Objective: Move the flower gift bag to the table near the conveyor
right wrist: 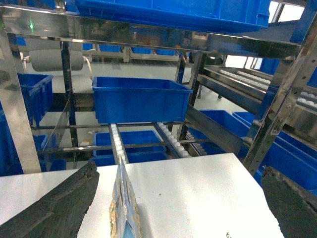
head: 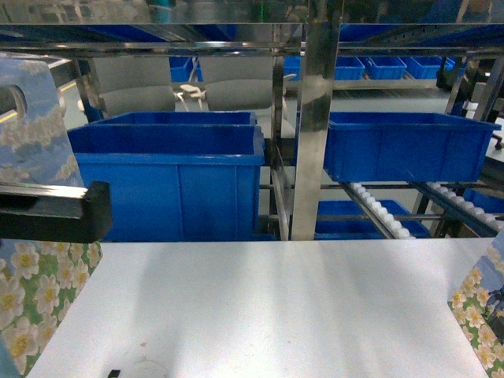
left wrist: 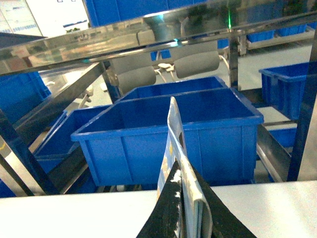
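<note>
Flower gift bag [head: 35,236] hangs at the far left of the head view, pinched by the left gripper [left wrist: 183,208]. Left wrist view: both dark fingers [left wrist: 163,218] closed tight on the bag's side, partway down from its top, paper sandwiched between them and rising above the jaws, edge-on. So the bag sits right in this pincer, top rim above it, body below it.

Right gripper [right wrist: 173,208]: 2 dark fingers [right wrist: 54,208] spread wide, holding nothing. A floral paper edge [right wrist: 124,208] stands between them, nearer the left finger, not touching as far as I can tell. Head view shows a floral piece [head: 480,315] at the right edge too; same bag or a 2nd one, cannot tell.

Handling: thin paper, light, flexible, creases easily, likely to swing or fold if moved fast. Best hold is the top rim or near the handle cutout [head: 12,98], both walls pinched together.

Table [head: 268,307] lies just ahead of and below both pincers, white top. Conveyor [head: 378,209] racking with white rollers and blue bins [head: 173,181] stands beyond it, further ahead. Bag looks off the tabletop, at its left side.
</note>
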